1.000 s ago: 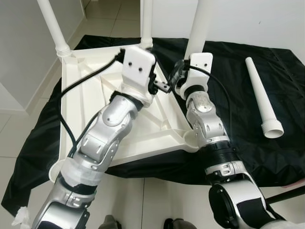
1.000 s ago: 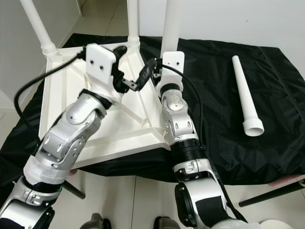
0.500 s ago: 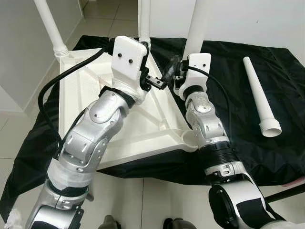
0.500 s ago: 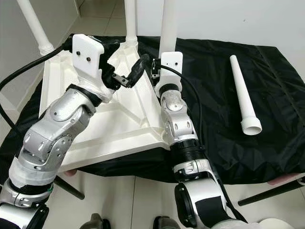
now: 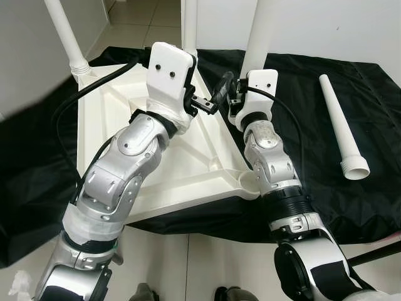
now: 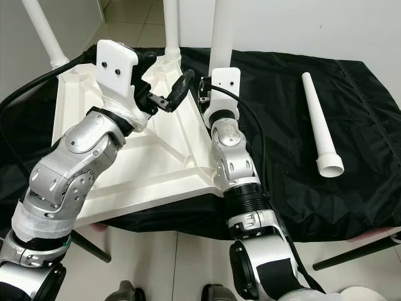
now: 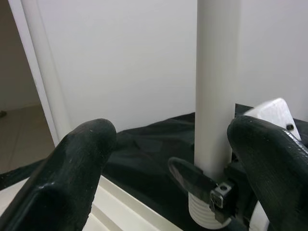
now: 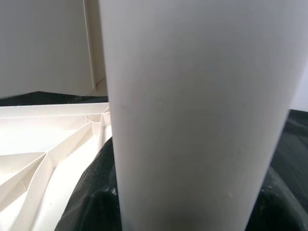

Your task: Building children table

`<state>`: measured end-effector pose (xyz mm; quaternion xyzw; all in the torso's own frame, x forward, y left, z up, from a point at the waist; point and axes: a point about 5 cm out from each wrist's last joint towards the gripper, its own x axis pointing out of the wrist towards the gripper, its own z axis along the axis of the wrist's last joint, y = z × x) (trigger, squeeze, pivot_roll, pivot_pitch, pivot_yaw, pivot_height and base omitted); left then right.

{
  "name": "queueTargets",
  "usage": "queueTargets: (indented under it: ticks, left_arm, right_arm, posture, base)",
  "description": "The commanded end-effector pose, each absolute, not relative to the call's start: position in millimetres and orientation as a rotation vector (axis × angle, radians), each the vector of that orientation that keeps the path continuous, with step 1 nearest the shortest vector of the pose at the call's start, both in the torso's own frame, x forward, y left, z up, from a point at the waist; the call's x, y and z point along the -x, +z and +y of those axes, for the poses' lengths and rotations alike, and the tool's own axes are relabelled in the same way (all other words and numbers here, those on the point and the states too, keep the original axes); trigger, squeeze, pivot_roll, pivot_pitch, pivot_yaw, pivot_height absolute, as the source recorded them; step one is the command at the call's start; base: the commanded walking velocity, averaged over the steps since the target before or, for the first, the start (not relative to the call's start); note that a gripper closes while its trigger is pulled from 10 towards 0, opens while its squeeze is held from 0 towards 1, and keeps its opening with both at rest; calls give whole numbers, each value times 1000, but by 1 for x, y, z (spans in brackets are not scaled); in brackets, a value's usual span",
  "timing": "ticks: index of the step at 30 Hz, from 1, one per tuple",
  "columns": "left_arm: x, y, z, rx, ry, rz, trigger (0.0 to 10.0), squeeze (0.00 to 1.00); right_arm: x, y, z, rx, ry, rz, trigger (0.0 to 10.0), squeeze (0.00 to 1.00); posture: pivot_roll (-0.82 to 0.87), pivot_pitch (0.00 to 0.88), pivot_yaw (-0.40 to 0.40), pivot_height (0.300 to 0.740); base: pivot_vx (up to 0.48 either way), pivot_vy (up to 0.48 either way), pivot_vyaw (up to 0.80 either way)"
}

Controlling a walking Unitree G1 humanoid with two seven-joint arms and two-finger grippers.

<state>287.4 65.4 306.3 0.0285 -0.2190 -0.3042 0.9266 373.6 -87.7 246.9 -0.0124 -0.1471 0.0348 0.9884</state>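
White tabletop (image 5: pixel 125 125) lies upside down on a black sheet (image 5: pixel 313 144) on a table, ribbed underside up. Two white legs stand upright in its corner sockets — far-left leg (image 5: pixel 62 31) and far-middle leg (image 5: pixel 190 25); a third is held upright beside the tabletop by the right gripper. Fourth leg (image 5: pixel 341 125) lies loose on the sheet to the right, well apart from the tabletop, flared end toward the robot. The tabletop's nearest corner socket (image 5: pixel 249 182) sits beside the right forearm. Right gripper (image 6: pixel 202 94) is at the base of the third leg; in the right wrist view that leg (image 8: pixel 202 115) stands between its black fingers (image 8: pixel 91 202), pressed close on both sides — clamped on the leg (its fingertips are mostly hidden in the head views). Left gripper (image 5: pixel 216 100) hovers above the tabletop, pointing at the same leg; left wrist view shows its fingers (image 7: pixel 72 168) spread wide with the leg (image 7: pixel 216 96) between them but nearer one finger, not touching. One of the right gripper's fingers (image 7: pixel 190 175) is seen wrapped at the leg's threaded base.
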Motion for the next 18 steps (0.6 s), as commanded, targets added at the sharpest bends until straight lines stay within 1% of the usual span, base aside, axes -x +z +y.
queueTargets:
  ticks: [1,18]
  left_arm:
    - [-289,306,64,-75,-646,-433,10000,0]
    - [-293,305,67,-93,-641,-412,10000,0]
  right_arm:
    - [-371,246,-86,34,77,-299,10000,0]
    - [-369,242,-88,41,73,-288,10000,0]
  posture:
    - [-87,111,39,740]
    - [-81,122,42,740]
  base:
    - [0,0,0]
    - [0,0,0]
